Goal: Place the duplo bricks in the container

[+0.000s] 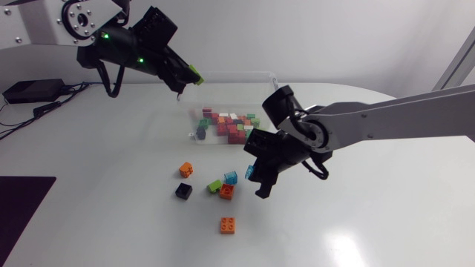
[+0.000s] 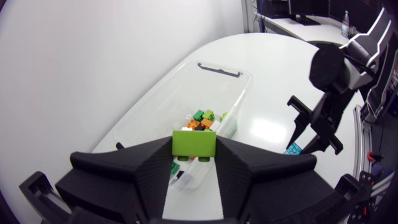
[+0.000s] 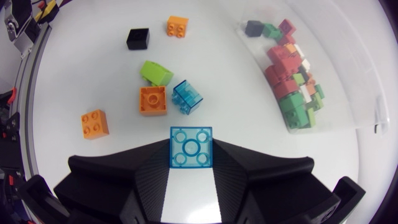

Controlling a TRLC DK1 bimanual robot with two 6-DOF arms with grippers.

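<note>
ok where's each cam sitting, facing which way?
Head view: fixed above table, looking down; left arm, right arm, left gripper above the container, right gripper near loose bricks.
Left wrist view: on left arm's last link, looking past own gripper and green brick into the container.
Right wrist view: on right arm's last link, looking down at table; own gripper holds blue brick.
Shared: all three show the container.

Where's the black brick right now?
In the head view, the black brick sits on the table, outside the container, next to an orange brick and left of a lime brick.
</note>
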